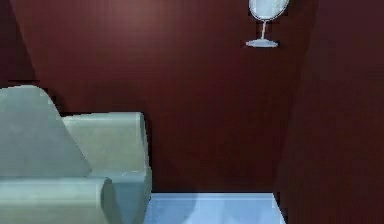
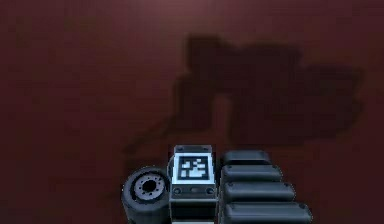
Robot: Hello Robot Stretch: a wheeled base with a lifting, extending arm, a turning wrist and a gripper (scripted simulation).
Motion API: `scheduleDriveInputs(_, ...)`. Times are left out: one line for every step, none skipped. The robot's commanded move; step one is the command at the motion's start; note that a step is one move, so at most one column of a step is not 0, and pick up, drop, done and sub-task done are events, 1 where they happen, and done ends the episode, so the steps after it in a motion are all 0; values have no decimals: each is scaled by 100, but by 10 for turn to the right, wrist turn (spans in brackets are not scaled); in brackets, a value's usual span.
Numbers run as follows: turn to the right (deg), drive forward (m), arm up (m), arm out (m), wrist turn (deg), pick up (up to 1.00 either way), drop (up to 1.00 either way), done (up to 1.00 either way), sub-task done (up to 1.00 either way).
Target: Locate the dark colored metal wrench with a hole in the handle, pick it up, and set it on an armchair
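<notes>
Nearest in the arm side view, the arm (image 2: 262,190) sits at the bottom edge with its dark segments stacked close together. Just left of them is a white marker square (image 2: 195,167), and left of that the rounded dark body of the gripper (image 2: 148,193). The gripper's far end cannot be made out, so it cannot be told how its fingers stand or whether it holds anything. For the same reason, where the wrench is and how its long axis runs cannot be told. Beyond the arm is a dark red wall (image 2: 100,80).

In the forward view, a pale grey-green armchair (image 1: 60,150) takes up the lower left. Its seat and thick arm are close by, and its back rises at the far left. A strip of light blue floor (image 1: 215,208) lies just right of it. The same red wall closes the corner behind, and a small round mirror (image 1: 266,10) on a stand is high at the right.

The coming move likely turns on one relation: the armchair lies ahead in the forward view's left, while the arm faces wall. The base would probably need to turn a good way before the arm can reach over the seat.
</notes>
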Motion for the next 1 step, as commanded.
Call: scheduleDriveInputs(0,90,0,0,0,0,0,0,0)
